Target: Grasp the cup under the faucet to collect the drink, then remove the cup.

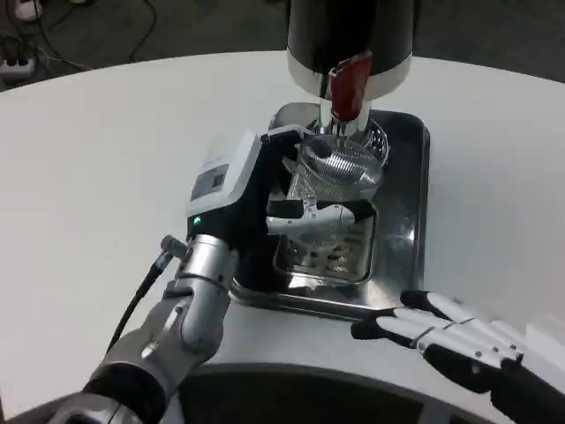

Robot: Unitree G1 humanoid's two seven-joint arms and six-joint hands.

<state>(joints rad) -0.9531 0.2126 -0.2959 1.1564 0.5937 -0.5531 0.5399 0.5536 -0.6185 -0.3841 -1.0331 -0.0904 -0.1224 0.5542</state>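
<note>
Lighting — even, bright, overhead; desk (pixel 106 150) near-white, slightly washed out. Glare — soft highlights on steel tray (pixel 410 221) and clear cup (pixel 340 172). Shadows faint, short. Focus slightly soft throughout; dim floor at top edge.

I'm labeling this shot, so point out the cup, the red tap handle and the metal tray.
cup (pixel 340 172), head view, clear ribbed wall
red tap handle (pixel 349 88), head view, lever middle
metal tray (pixel 402 238), head view, right rim
</note>
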